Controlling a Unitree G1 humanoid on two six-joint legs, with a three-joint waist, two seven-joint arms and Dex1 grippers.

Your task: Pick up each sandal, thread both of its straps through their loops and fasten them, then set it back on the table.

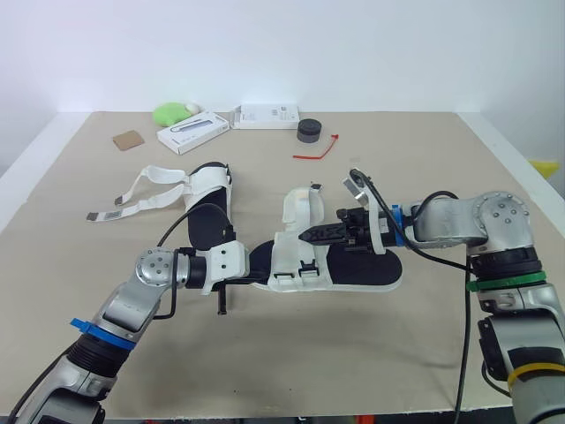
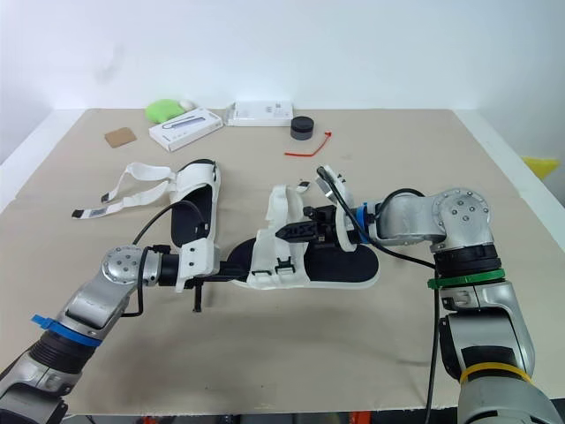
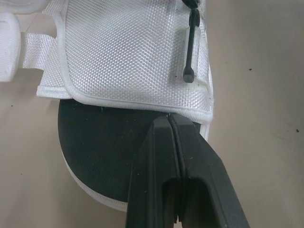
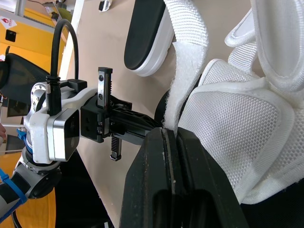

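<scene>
One white sandal with a black insole (image 1: 357, 265) lies mid-table, between my two grippers. My left gripper (image 1: 263, 263) is shut at its toe end; in the left wrist view the fingertips (image 3: 168, 121) press together at the hem of the white mesh upper (image 3: 128, 47). My right gripper (image 1: 305, 236) reaches in over the sandal from the right and is shut on a white fuzzy strap (image 4: 185, 66), which stands up from between its fingers. The second sandal (image 1: 210, 212) lies behind and to the left, with its loose straps (image 1: 141, 199) trailing left.
Along the table's far side sit a brown card (image 1: 128, 140), a green object (image 1: 172, 112), a white box (image 1: 192, 132), a white device (image 1: 265, 116), a black round puck (image 1: 310, 131) and a red tie (image 1: 316, 150).
</scene>
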